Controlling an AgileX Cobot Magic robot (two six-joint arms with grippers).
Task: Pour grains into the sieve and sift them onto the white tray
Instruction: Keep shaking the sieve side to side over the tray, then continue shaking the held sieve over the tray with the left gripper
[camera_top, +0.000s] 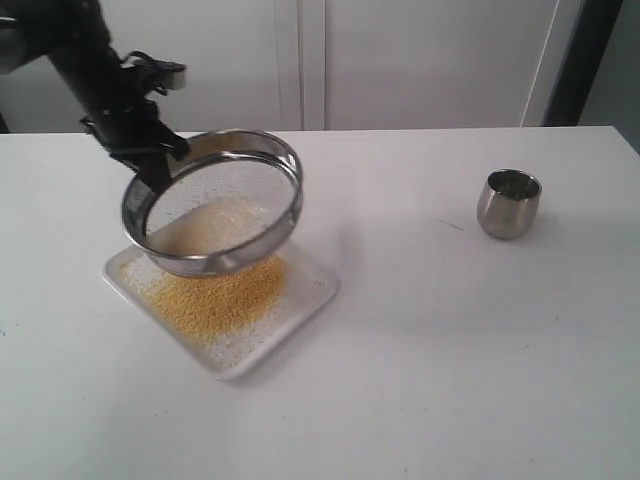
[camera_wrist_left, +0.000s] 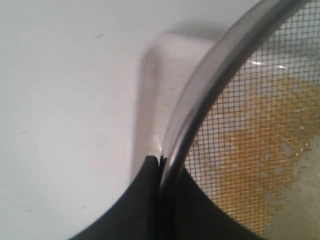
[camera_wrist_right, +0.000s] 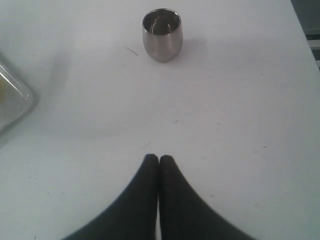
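My left gripper (camera_top: 158, 172) is shut on the steel rim of the sieve (camera_top: 230, 195) and holds it tilted above the white tray (camera_top: 303, 290). Pale coarse bits lie on the low side of the mesh. A heap of yellow grains (camera_top: 215, 300) covers the middle of the tray. In the left wrist view the black fingers (camera_wrist_left: 145, 200) pinch the sieve rim (camera_wrist_left: 210, 85), and the yellow grains (camera_wrist_left: 255, 165) show through the mesh above the tray (camera_wrist_left: 155, 90). My right gripper (camera_wrist_right: 159, 159) is shut and empty over bare table; the exterior view does not show it.
A small rounded steel cup (camera_top: 509, 203) stands upright on the white table to the right, also ahead of the right gripper as the cup (camera_wrist_right: 162, 35). A corner of the tray (camera_wrist_right: 12, 102) shows at the edge of the right wrist view.
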